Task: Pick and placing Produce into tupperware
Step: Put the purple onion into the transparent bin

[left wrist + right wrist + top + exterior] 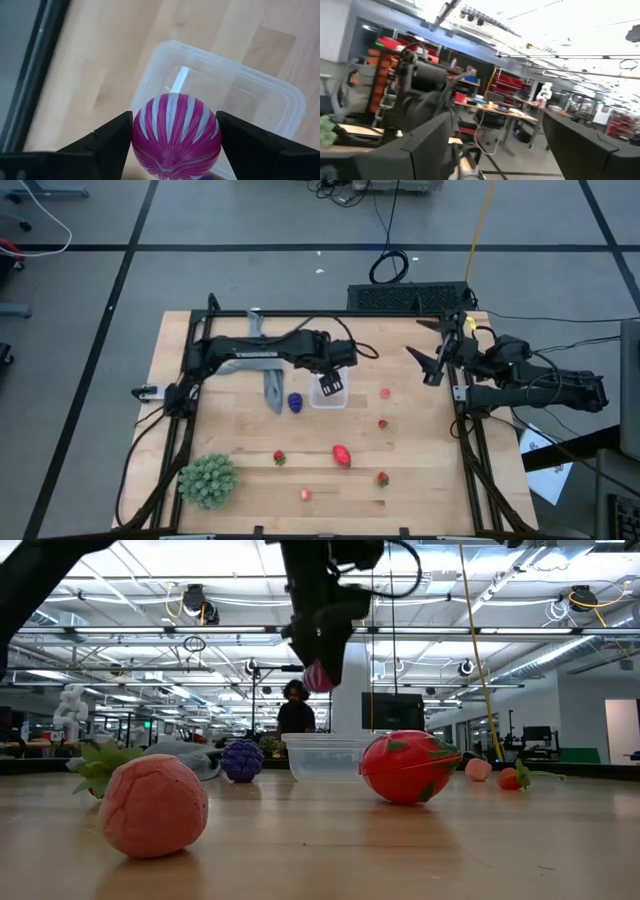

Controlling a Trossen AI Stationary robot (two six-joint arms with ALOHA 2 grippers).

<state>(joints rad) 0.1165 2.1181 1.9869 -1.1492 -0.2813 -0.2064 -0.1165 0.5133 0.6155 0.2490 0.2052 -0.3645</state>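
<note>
1. Left pincer (pixel 175 137): raised above the wooden counter (pixel 420 470), its two dark fingers clamped on either side of a round magenta toy fruit with pale stripes (pixel 176 134).
2. Small clear plastic rectangular tupperware with rounded corners (pixel 250 95): directly beneath the left pincer, resting on the counter; nothing can be seen inside it.
3. Dark blue-purple knobbly toy fruit (pixel 296 402): on the counter just beside the tupperware, below and to one side of the left pincer.
4. Larger red-pink toy fruit (pixel 342 455) and several tiny red berries, one being (pixel 382 423): scattered on the counter, well apart from the left pincer.
5. Right pincer (pixel 432 365): jaws spread wide, empty, lifted near the counter's edge, far from all produce.
</note>
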